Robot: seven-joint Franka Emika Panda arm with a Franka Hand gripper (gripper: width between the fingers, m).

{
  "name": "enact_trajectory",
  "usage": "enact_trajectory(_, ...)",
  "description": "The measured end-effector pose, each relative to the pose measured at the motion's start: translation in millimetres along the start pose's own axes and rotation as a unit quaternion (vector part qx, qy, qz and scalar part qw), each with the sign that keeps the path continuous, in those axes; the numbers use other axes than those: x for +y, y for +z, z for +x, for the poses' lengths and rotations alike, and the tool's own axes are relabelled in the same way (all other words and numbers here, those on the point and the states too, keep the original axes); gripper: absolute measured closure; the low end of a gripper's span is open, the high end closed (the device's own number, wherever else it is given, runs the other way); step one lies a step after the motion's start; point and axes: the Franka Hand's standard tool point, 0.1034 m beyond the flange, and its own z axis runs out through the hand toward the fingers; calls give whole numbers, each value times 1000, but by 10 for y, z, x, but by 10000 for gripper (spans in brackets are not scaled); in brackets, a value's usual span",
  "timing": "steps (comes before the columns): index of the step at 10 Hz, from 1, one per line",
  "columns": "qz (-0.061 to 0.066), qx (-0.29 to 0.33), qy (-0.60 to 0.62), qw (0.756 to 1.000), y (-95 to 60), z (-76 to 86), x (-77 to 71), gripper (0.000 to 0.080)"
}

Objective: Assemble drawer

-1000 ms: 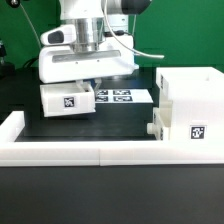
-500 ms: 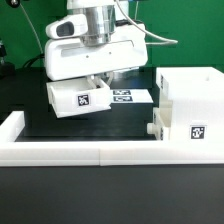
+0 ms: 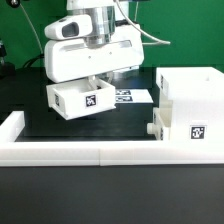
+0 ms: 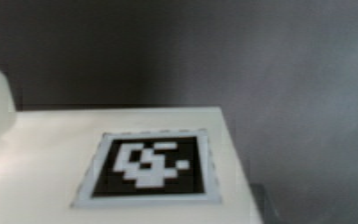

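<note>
Hanging just under the gripper [image 3: 94,82], the small tray [image 3: 66,101] was tilted, its tagged face turned toward the camera, and its lower edge seemed clear of the black table [image 3: 120,125]. The fingers were mostly hidden between the wide white hand and the tray's rim. They appeared closed on the tray's upper wall, since nothing else was holding the tray up.

From the wrist view, that same tray's white surface [image 4: 51,150] filled the lower part of the picture. Its black-and-white tag [image 4: 149,166] was blurred and very close to the lens.

Well apart from the tray, on the exterior view's right, the tall casing [image 3: 195,95] stood upright on the table. A smaller white part [image 3: 157,128] was butted against its lower near corner. Behind the tray, the marker board [image 3: 133,97] lay flat, and the low border wall [image 3: 90,152] ran across the front.
</note>
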Motion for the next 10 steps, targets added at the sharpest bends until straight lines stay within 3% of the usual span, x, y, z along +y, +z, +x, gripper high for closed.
enact_trajectory(2, -13, -1, -132, 991, -46, 151, 86, 757)
enact_trajectory(5, -13, -10, -270, 963, -127, 318, 230, 757)
enact_trajectory(8, -12, -15, -366, 931, -127, 319, 261, 757)
enact_trajectory(10, -11, -15, -372, 928, -118, 312, 262, 757)
